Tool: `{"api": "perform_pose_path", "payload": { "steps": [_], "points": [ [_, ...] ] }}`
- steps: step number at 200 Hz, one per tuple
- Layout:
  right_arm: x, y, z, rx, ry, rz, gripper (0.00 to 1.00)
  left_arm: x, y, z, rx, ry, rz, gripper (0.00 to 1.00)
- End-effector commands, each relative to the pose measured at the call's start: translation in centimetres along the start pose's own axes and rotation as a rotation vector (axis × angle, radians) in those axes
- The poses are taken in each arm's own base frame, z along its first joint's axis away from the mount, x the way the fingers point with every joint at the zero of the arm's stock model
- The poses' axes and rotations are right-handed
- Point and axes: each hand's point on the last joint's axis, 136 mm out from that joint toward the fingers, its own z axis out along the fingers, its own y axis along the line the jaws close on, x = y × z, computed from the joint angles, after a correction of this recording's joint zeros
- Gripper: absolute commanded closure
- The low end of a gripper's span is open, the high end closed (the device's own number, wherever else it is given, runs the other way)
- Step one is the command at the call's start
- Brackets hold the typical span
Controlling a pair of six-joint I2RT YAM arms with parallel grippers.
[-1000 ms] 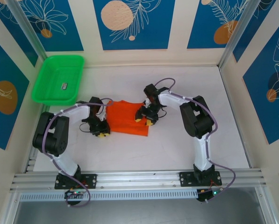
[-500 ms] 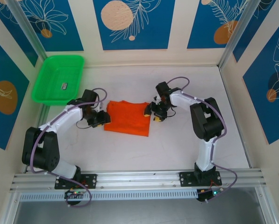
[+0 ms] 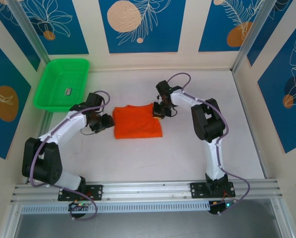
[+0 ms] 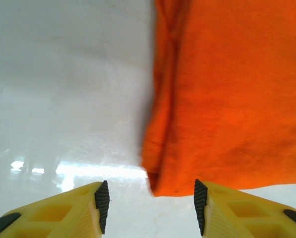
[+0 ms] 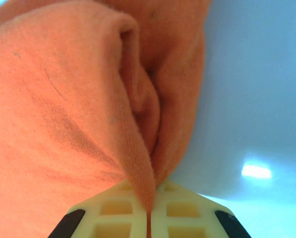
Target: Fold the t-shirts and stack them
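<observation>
The t-shirt (image 3: 137,122) is soft, matt orange cloth; the right wrist view shows its fine knit and creases. Under it the counter (image 4: 63,89) is white, smooth and glossy, with bright patches of reflected light beside the t-shirt's edge. The left gripper (image 4: 151,201) is matt yellow plastic with black ribbed pads (image 4: 103,203), the right gripper (image 5: 148,208) is a paler plastic, and the tray (image 3: 48,82) left of the t-shirt is shiny green plastic.

The left arm reaches from the lower left toward mid-frame, elbow out wide, and its left gripper (image 3: 104,122) is raised with the jaws parted. The right arm doubles back from the lower right. The right gripper (image 3: 158,111) has its jaws pinched tight on a fold of the orange t-shirt (image 5: 63,124).
</observation>
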Motion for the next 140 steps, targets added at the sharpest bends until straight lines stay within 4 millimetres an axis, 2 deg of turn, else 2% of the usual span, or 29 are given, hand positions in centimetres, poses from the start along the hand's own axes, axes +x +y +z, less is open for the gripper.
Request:
{"api": "perform_pose_path", "payload": {
  "steps": [1, 16, 50, 81, 99, 115, 140],
  "points": [
    [-3.7, -6.9, -1.6, 0.206, -0.080, 0.048, 1.00, -0.3, 1.4, -1.3, -0.108, -0.015, -0.033, 0.50],
    [-6.3, -9.8, -3.5, 0.246, -0.135, 0.081, 1.00, -0.3, 2.0, -1.9, -0.150, -0.023, -0.048, 0.46],
    [-11.0, -16.7, -7.6, 0.325, -0.235, 0.131, 1.00, -0.8, 1.9, -2.4, -0.171, -0.014, -0.031, 0.44],
    [-14.5, -22.7, -11.2, 0.432, -0.304, 0.118, 1.00, -0.9, 2.1, -3.2, -0.203, -0.009, -0.027, 0.43],
    [-15.9, -26.1, -12.5, 0.455, -0.331, 0.150, 1.00, -1.0, 2.4, -3.7, -0.225, -0.006, -0.023, 0.42],
    [-17.2, -28.5, -13.6, 0.474, -0.361, 0.157, 1.00, -1.4, 2.4, -4.0, -0.240, -0.008, -0.021, 0.41],
    [-19.7, -31.2, -14.9, 0.507, -0.415, 0.118, 1.00, -1.8, 2.1, -4.2, -0.251, 0.009, -0.020, 0.41]
  ]
}}
